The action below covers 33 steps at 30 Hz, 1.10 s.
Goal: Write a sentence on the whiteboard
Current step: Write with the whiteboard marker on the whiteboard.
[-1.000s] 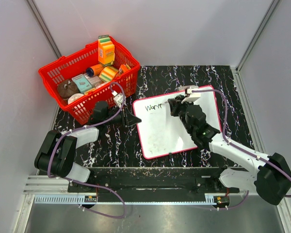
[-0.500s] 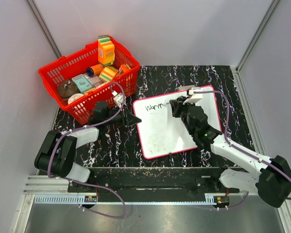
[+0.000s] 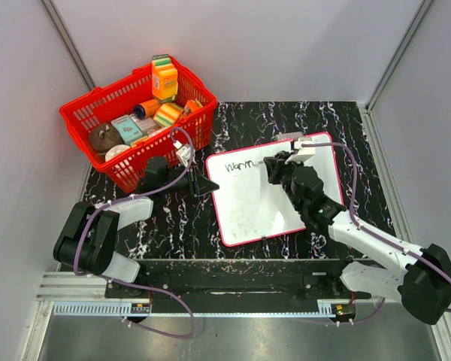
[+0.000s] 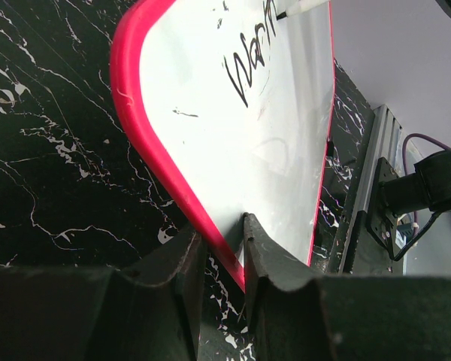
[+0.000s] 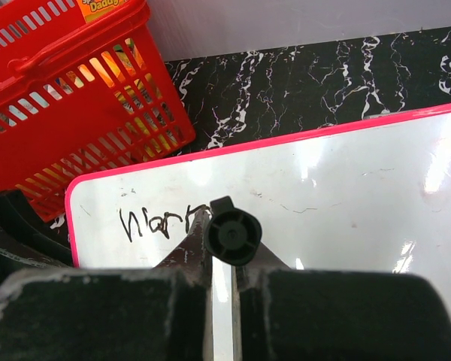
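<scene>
Here, whiteboard (image 4: 286,135) edge btwn left jaws, marker (image 5: 231,235) in right jaws.

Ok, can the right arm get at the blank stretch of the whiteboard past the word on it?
Probably yes. The right gripper holds the marker at the end of the writing on the whiteboard, nothing lies on the bare white beyond, and the left gripper clamps the board's edge.

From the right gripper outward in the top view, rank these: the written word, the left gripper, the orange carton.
1. Written word: on the whiteboard, just left of the right gripper, which holds the marker.
2. Left gripper: clamped on the whiteboard's left edge.
3. Orange carton: far left, in the red basket.
</scene>
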Tool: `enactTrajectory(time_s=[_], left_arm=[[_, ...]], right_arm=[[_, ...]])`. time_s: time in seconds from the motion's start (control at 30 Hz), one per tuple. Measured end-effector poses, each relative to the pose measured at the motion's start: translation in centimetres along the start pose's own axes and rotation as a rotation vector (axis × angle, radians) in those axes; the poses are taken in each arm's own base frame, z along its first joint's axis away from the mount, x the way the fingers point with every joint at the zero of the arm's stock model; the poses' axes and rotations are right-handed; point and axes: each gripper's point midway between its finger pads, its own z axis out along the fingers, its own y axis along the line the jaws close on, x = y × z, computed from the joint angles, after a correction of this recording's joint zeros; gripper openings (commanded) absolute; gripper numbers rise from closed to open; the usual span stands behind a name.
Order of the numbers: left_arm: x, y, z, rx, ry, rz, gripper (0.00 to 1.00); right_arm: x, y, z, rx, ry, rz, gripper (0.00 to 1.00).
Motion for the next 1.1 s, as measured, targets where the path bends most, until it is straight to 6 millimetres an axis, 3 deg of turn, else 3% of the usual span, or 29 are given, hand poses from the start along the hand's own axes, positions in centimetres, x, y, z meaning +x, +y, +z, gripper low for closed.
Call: enactTrajectory(time_s=[0.2, 0.47, 0.77, 1.1], left_arm=[[0.0, 0.0, 0.0, 0.001, 0.000, 0.002, 0.00], [-0.1, -0.1, 0.1, 0.003, 0.000, 0.003, 0.00], [0.0, -0.1, 0.1, 0.003, 0.000, 0.004, 0.00], [-0.1, -0.1, 0.1, 0.003, 0.000, 0.006, 0.00]], right_arm=[[-0.2, -0.1, -0.6, -0.006, 0.000, 0.002, 0.00], [-3.3, 0.7, -1.9, -0.045, -0.075, 0.040, 0.00], [-2.5, 0.8, 0.5, -0.014, -0.034, -0.007, 0.00], [-1.4, 0.2, 1.2, 0.005, -0.009, -0.021, 0.00]])
